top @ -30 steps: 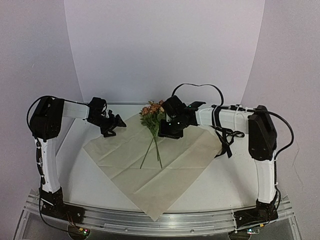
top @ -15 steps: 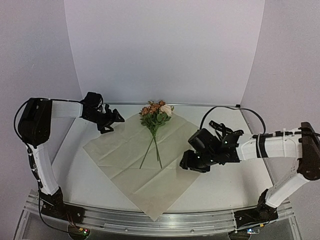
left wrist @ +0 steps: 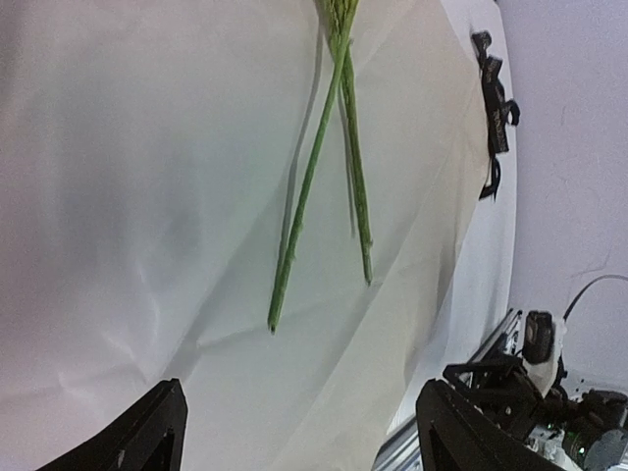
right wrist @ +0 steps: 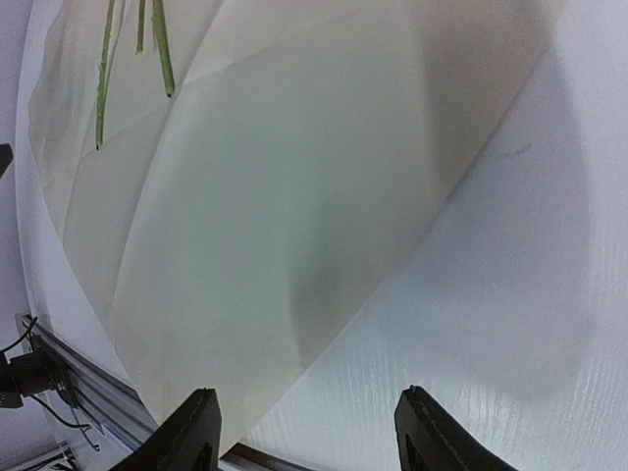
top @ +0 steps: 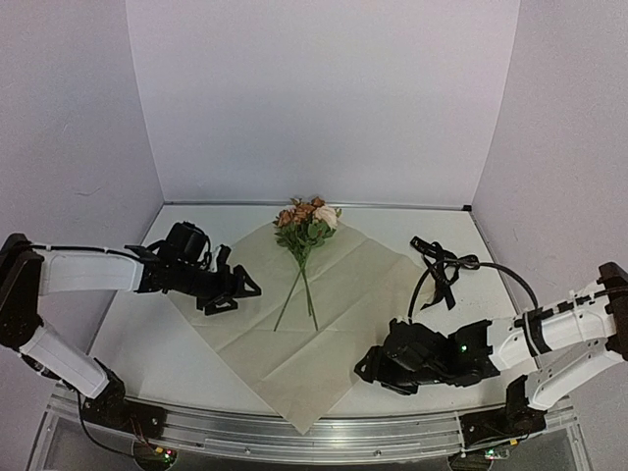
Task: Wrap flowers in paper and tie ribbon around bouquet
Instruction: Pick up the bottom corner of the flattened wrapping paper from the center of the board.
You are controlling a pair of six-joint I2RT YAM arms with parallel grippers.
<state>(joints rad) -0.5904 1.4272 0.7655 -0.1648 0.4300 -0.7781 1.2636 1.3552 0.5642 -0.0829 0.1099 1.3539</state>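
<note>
The tan paper (top: 324, 324) lies flat as a diamond on the white table. The flowers (top: 306, 224) rest at its far corner, their green stems (left wrist: 316, 177) running down the middle. The black ribbon (top: 441, 270) lies in a loose heap on the table to the right of the paper. My left gripper (top: 239, 292) hovers low over the paper's left part, open and empty, with the stem tips ahead of it (left wrist: 299, 437). My right gripper (top: 365, 368) is open and empty at the paper's near right edge, which runs between its fingers (right wrist: 309, 437). No wrapped bouquet shows.
A metal rail (top: 324, 437) borders the table's near edge just below the paper's near corner. White walls enclose the back and sides. The right arm's black cable (top: 491, 267) loops above the table near the ribbon.
The left arm has swung from the back left forward and down onto the paper's left side. The right arm moved from beside the flowers to the paper's near right edge, its jaws widening.
</note>
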